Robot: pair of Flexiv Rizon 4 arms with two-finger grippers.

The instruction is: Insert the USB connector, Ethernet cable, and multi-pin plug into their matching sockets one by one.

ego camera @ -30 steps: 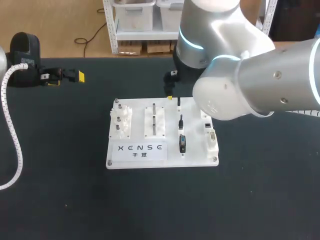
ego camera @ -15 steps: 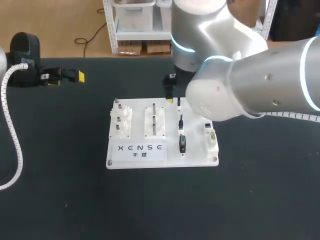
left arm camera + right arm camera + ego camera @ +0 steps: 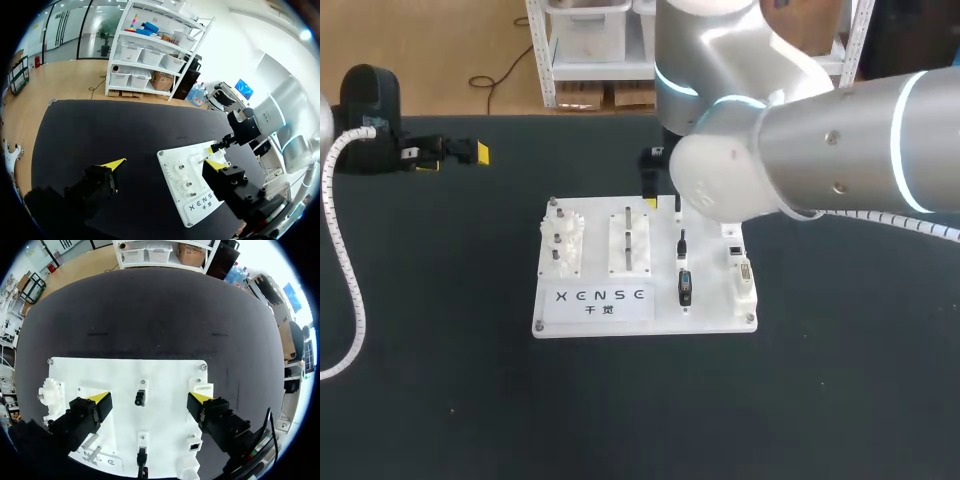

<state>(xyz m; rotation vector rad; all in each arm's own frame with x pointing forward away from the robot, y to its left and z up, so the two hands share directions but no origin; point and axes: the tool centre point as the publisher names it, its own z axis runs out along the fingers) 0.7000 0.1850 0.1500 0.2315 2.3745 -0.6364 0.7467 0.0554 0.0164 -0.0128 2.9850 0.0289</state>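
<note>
A white board [image 3: 645, 300] lies mid-table. Three dark plugs stand in a row on it: a small one [image 3: 678, 205] at the back, a second [image 3: 682, 243] in the middle, and a bigger black one [image 3: 685, 287] in front. White sockets [image 3: 742, 270] line the board's right edge. My right gripper [image 3: 665, 200] hangs over the board's back edge. In the right wrist view it [image 3: 148, 398] is open, straddling the small back plug [image 3: 140, 398] from above without touching it. My left gripper [image 3: 470, 152] rests far left, off the board, open [image 3: 165, 164] and empty.
The board's left part carries white gears [image 3: 563, 235] and upright pegs [image 3: 629, 238]. The right arm's bulky elbow [image 3: 790, 150] hides the board's back right corner in the head view. A ribbed white hose [image 3: 345, 270] runs along the left arm.
The right arm has swung left, carrying its gripper a little left over the board's back edge. Its fingers stayed open. The left arm has not moved.
</note>
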